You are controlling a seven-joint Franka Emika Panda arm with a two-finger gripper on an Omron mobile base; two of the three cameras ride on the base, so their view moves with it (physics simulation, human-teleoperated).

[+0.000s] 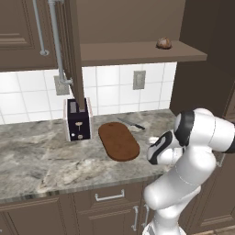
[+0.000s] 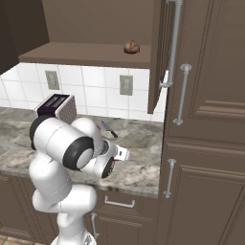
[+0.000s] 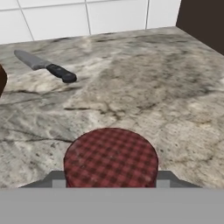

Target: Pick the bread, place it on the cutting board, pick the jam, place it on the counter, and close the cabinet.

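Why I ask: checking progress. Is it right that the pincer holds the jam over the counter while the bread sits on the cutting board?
Not quite: the bread sits on the cabinet shelf, as the left base view shows. The cutting board is bare.

Your bread (image 1: 164, 43) sits upper right on the open cabinet (image 1: 137, 53) shelf; checked-lid jam (image 3: 110, 158) low centre, cutting board (image 1: 118, 141) bare.

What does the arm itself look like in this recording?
A glossy white arm built of rounded, bulbous segments, with black bands at the joints. The wrist end is white with a black panel. No cables show. The gripper has small dark grey tips on its jaws.
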